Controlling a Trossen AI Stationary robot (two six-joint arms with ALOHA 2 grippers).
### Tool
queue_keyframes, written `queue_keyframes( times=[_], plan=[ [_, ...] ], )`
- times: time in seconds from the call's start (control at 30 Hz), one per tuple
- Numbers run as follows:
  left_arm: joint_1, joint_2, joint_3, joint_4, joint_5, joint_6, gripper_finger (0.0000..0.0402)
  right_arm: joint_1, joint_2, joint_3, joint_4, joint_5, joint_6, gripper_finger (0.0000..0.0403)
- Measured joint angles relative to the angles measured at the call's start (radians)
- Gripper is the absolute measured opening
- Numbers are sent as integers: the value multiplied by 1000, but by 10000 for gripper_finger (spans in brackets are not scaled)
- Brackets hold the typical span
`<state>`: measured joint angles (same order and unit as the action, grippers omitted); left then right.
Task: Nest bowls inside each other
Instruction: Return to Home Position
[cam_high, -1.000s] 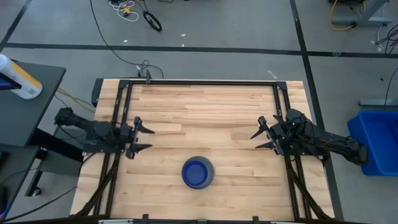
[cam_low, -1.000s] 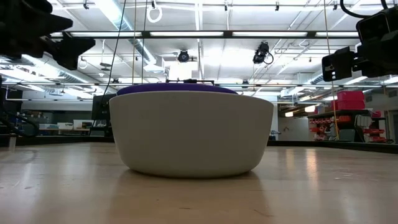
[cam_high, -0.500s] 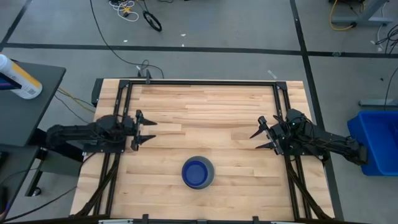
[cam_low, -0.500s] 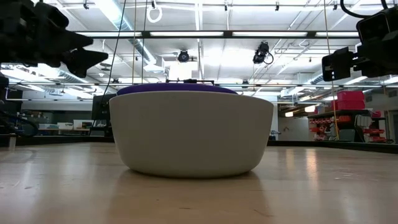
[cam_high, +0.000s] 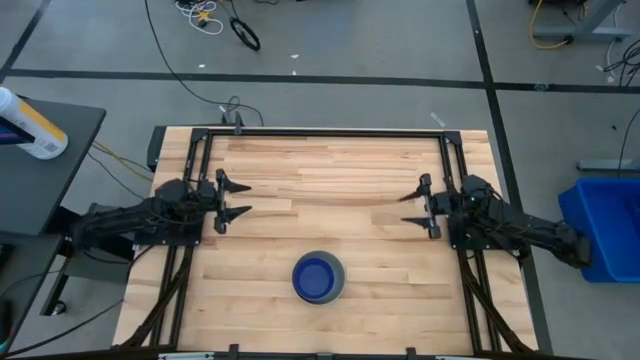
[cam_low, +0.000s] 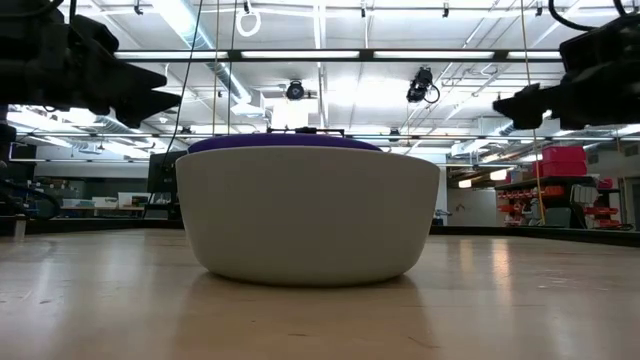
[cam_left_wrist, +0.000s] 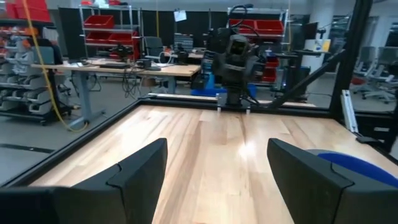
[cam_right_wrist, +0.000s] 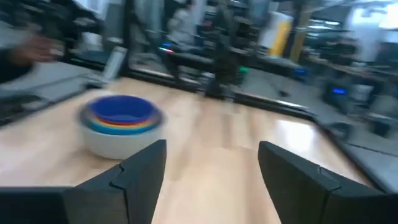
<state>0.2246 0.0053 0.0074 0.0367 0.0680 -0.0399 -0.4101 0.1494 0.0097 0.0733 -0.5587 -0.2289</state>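
Observation:
The bowls (cam_high: 318, 278) stand nested in one stack on the wooden table near its front edge, midway between the arms. The pale grey bowl (cam_low: 308, 225) rests on its base, with the dark blue bowl's rim (cam_low: 285, 143) showing above it. The right wrist view shows the stack (cam_right_wrist: 122, 124) with dark blue on top and coloured rims below it. My left gripper (cam_high: 238, 199) hovers open at the table's left, pointing level toward the middle. My right gripper (cam_high: 418, 205) hovers open at the table's right, facing it. Both are above and well apart from the bowls.
A black frame rail (cam_high: 330, 133) runs round the tabletop. Bare wood (cam_high: 330, 190) lies between the two grippers and behind the stack. Off the table, a blue bin (cam_high: 610, 225) stands to the right and a bottle (cam_high: 30, 125) lies on a side stand to the left.
My left gripper has swung toward the table's far edge and a little toward the middle, staying level and open. My right gripper has turned at its wrist and moved a little toward the table's far edge. The bowls have kept still.

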Motion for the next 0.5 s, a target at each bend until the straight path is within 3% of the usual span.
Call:
queue_keyframes(
  times=[0.3, 0.5],
  plan=[
    [42, 31, 0, 12, 83, -6, 286, -138, 99, 0, -5, 193, 71, 273],
    [42, 55, -1, 14, 94, -8, 286, -147, 214, 0, 92, 469, 162, 266]
  ],
)
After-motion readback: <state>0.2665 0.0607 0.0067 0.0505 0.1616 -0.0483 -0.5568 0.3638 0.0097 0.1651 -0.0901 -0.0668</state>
